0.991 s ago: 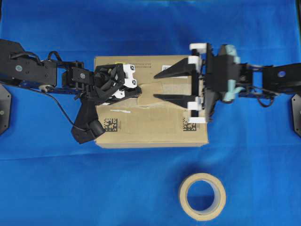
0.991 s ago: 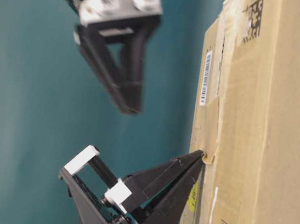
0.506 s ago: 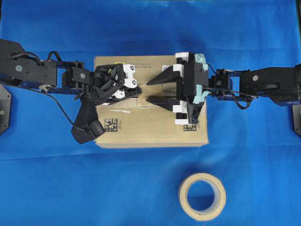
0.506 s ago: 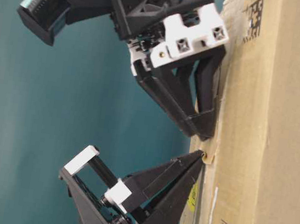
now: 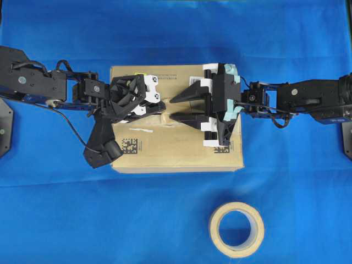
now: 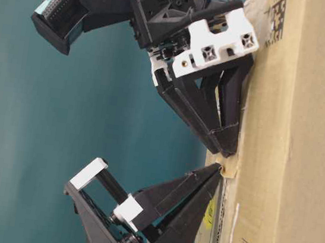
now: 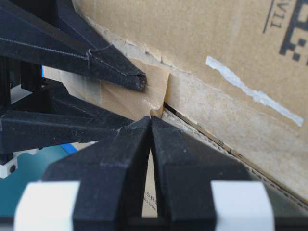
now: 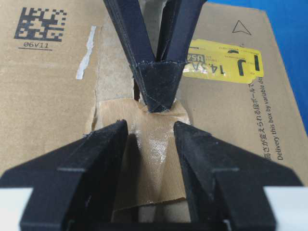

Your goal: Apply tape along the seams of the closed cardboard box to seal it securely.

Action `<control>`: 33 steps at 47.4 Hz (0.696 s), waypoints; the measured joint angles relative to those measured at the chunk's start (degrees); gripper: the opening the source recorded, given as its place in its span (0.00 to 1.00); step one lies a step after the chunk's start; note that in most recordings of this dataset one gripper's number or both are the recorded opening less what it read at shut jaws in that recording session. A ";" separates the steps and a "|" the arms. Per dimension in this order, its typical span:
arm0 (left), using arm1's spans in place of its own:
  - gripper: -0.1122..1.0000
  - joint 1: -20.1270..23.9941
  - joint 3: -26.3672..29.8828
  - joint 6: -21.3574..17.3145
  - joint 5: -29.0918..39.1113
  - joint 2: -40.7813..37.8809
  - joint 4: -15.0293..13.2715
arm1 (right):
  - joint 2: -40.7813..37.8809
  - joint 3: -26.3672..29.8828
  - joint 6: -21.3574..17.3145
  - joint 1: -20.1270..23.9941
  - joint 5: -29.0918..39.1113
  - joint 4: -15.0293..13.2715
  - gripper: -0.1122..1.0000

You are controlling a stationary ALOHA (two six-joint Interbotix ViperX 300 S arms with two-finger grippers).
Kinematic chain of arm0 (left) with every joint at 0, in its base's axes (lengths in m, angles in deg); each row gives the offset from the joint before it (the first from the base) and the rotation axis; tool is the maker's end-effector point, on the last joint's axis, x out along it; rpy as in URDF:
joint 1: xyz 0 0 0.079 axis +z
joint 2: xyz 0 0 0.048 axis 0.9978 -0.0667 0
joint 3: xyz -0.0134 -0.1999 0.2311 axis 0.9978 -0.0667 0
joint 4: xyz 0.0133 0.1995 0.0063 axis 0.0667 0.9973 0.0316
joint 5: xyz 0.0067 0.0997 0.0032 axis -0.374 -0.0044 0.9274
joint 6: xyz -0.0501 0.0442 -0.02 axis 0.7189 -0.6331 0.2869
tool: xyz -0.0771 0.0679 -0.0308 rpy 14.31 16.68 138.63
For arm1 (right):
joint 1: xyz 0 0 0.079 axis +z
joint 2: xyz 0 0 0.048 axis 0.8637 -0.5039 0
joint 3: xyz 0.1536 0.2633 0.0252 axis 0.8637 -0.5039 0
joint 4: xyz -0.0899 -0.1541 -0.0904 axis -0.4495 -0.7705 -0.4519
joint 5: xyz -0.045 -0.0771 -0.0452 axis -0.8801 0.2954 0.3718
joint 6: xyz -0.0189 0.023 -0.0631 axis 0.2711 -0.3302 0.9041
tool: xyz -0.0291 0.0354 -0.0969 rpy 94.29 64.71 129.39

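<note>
The cardboard box (image 5: 176, 151) lies flat on the blue cloth. A tan piece of tape (image 8: 154, 144) sits over the seams (image 7: 216, 141) near the middle of the box top. My left gripper (image 5: 163, 112) is shut on the tape's left edge, which stands up a little off the box (image 6: 229, 166). My right gripper (image 5: 171, 109) faces it, open, tips down on the box top. Its fingers (image 8: 108, 142) stand either side of the tape without gripping it. The two grippers' tips nearly meet (image 6: 224, 150). The seam under the tape and grippers is hidden.
A round tape roll (image 5: 213, 228) lies on the cloth in front of the box, right of middle. A yellow sticker (image 8: 224, 62) and black matrix codes (image 5: 129, 145) mark the box top. Blue cloth surrounds the box.
My right gripper has moved left across the box and come down onto the tape opposite the left gripper, its jaws narrowing somewhat. The left gripper and box have stayed put.
</note>
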State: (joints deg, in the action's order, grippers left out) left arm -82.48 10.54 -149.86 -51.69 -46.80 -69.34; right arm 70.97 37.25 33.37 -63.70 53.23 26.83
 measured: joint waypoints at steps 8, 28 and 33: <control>0.11 0.00 0.00 0.79 0.09 -0.09 0.00 | 0.09 0.18 -0.09 0.00 1.23 0.09 0.51; 0.11 0.18 2.02 1.14 3.78 -0.97 0.00 | 0.09 0.35 0.00 0.00 1.85 0.88 0.51; 0.11 0.26 3.34 1.05 6.24 -1.41 0.00 | 0.00 0.35 -0.09 0.00 1.85 0.88 0.51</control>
State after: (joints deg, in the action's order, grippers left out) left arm -82.22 13.88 -148.81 -45.45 -48.20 -69.34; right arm 70.97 37.61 33.28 -63.70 55.08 27.71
